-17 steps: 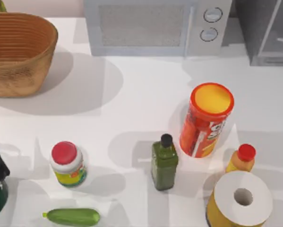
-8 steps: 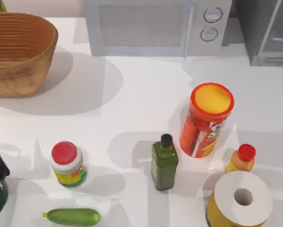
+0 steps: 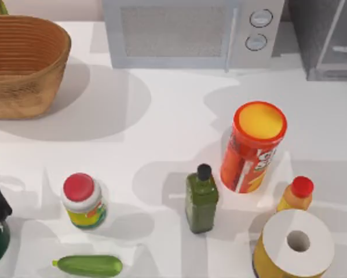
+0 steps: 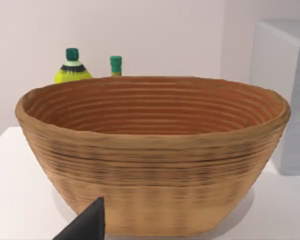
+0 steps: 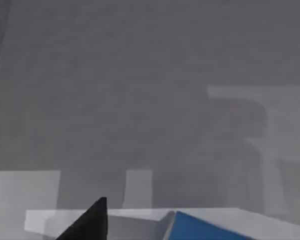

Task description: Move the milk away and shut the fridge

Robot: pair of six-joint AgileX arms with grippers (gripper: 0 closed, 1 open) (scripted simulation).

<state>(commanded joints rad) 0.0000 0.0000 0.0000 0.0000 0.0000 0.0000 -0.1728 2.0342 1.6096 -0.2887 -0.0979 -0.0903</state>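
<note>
Blue carton top, the milk (image 5: 205, 227), sat just beyond a dark finger (image 5: 87, 220) of the right arm, inside the grey fridge (image 3: 327, 40) at two o'clock on the surface (image 3: 161, 116). Whether those fingers were released or clenched could not be told. Judged as light, stiff card, slightly crushable, it would best be taken across its flat sides, below the top. The fridge walls hemmed it closely. Outward stood the microwave (image 3: 190, 32), chips can (image 3: 253, 147) and green bottle (image 3: 201, 200). The left arm idled by the basket (image 4: 150, 150), its fingers' state equally unclear.
</note>
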